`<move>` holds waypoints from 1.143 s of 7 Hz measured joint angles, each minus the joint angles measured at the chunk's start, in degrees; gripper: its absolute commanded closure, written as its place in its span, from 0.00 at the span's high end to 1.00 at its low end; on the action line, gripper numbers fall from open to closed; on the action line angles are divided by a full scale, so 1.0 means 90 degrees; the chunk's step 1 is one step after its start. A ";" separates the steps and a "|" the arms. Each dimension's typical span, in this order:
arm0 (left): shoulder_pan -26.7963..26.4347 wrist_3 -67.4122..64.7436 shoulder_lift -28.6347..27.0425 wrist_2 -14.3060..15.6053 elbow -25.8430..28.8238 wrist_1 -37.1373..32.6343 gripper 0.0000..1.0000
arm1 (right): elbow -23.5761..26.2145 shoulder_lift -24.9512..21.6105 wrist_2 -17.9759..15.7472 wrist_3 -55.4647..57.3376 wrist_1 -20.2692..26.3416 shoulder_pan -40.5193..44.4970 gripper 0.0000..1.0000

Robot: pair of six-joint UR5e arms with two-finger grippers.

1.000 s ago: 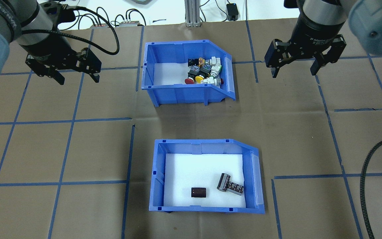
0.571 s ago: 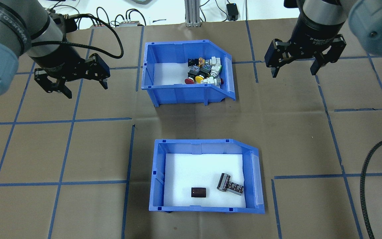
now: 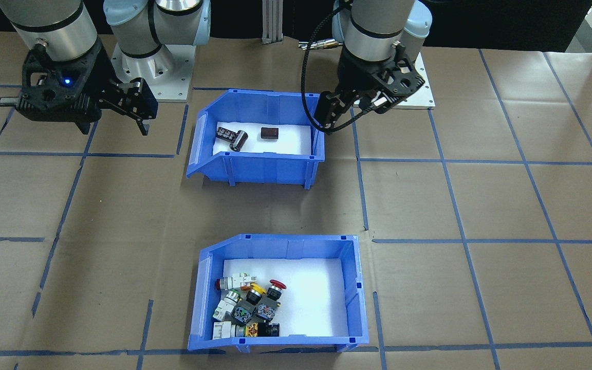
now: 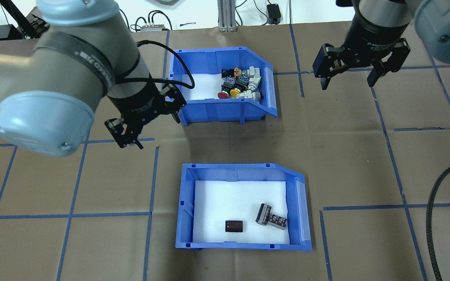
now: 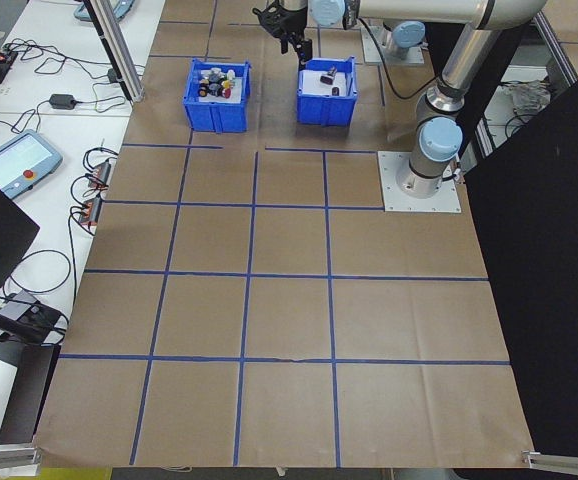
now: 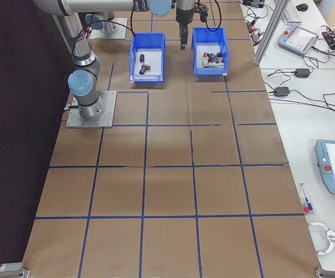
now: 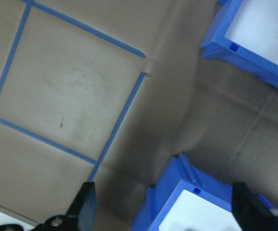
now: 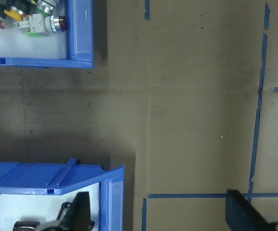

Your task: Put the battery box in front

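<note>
**Battery box sat near the robot, both grippers empty**

Your battery box [image 4: 241, 207] sat nearest the robot, the switch bin [image 4: 221, 86] beyond it. Rigid, light plastic, probably; loose batteries [image 4: 271, 217] could roll, so grip a side wall. Left gripper [image 4: 147, 123] and right gripper [image 4: 348, 80] were spread, holding nothing. Bare table [image 4: 365, 156] lay both sides.

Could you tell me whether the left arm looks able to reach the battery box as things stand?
Probably yes: the left gripper hangs open between the two bins, and nothing lies between it and the battery box.
</note>
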 measured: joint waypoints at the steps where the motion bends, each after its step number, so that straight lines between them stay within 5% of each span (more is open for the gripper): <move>1: -0.0522 -0.1500 0.0023 -0.0002 -0.0204 0.0019 1.00 | -0.0007 0.0030 0.0002 -0.0189 0.0021 0.0069 1.00; 4: -0.1522 -0.5000 0.0249 -0.0307 -0.1247 0.0701 1.00 | -0.0108 0.0315 -0.0014 -0.1989 -0.0088 0.0452 1.00; 8: -0.2136 -0.6085 0.0504 -0.0532 -0.2628 0.2342 1.00 | -0.0815 0.1290 -0.0073 -0.4626 -0.0869 0.1355 1.00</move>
